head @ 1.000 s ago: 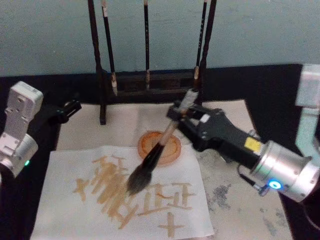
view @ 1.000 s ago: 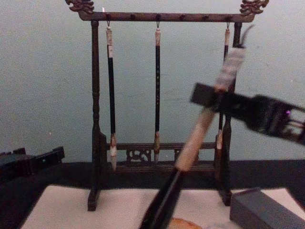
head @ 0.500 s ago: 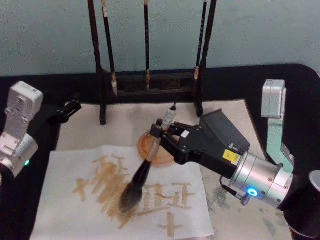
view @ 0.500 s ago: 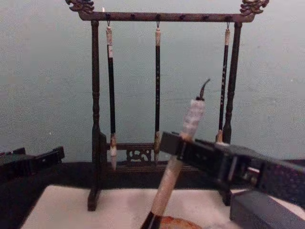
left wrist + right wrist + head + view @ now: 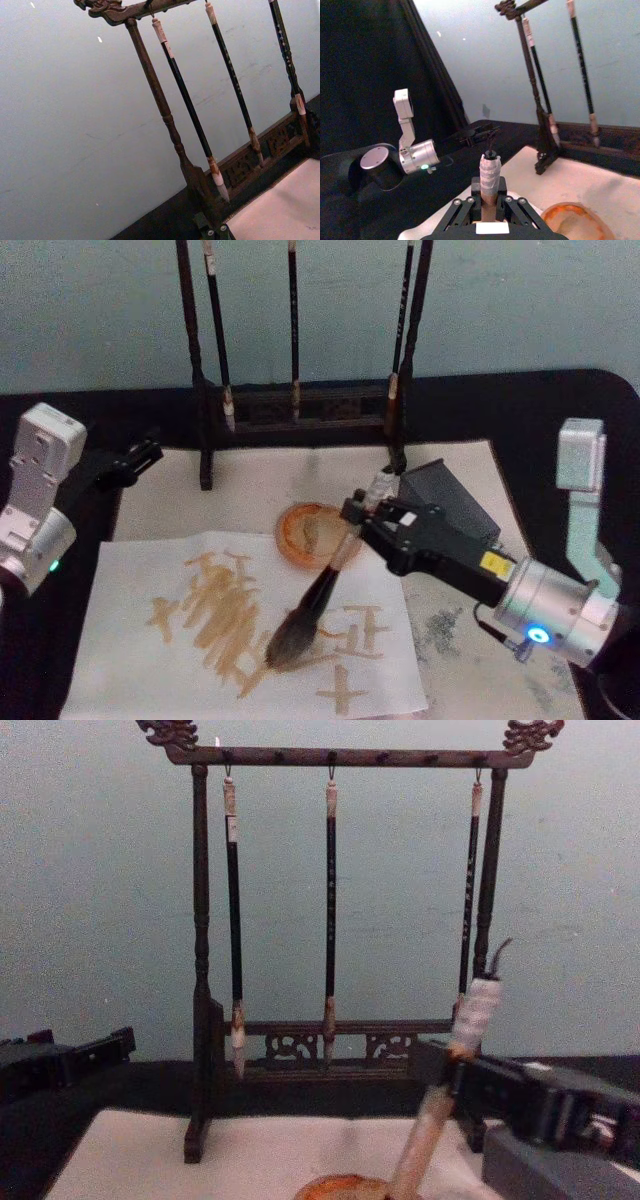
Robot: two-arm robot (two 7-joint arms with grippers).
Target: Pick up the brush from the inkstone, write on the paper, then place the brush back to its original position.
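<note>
**Brush head down on the paper, in the grip of the right claw**

Head view: right claw (image 5: 356, 518) clamped on the pale upper handle of the brush (image 5: 322, 592), arm reaching in from 4 o'clock. Brush slanted, end loop toward 1 o'clock, bushy head toward 7 o'clock. Head low on the paper (image 5: 110, 675), among tan strokes, seemingly touching it. Paper flat on the 7 o'clock part of a beige mat (image 5: 460, 645). Round orange dish (image 5: 303, 532) on the far edge of the paper, brush handle crossing over its 4 o'clock rim. Dark grey block (image 5: 455, 502) at 3 o'clock of the dish, partly behind the right claw. Rack (image 5: 310, 403) at 12 o'clock of the mat, three slim brushes (image 5: 293, 320) hanging from it. Left claw (image 5: 135, 458) idle at 9 o'clock, over the black counter (image 5: 560, 410), near the far left corner of the mat; its two sides apart.

Left wrist view: rack and slim brushes before a pale blue-grey wall (image 5: 75, 125), a corner of the mat beside them.

Right wrist view: wrapped top of the brush upright between the two sides of the right claw, pressed from both; dish just beside; left claw farther off.

Chest view: pale brush handle rising from 6 o'clock, leaning toward 1 o'clock, right claw across it from 4 o'clock; left claw low at 9 o'clock.
</note>
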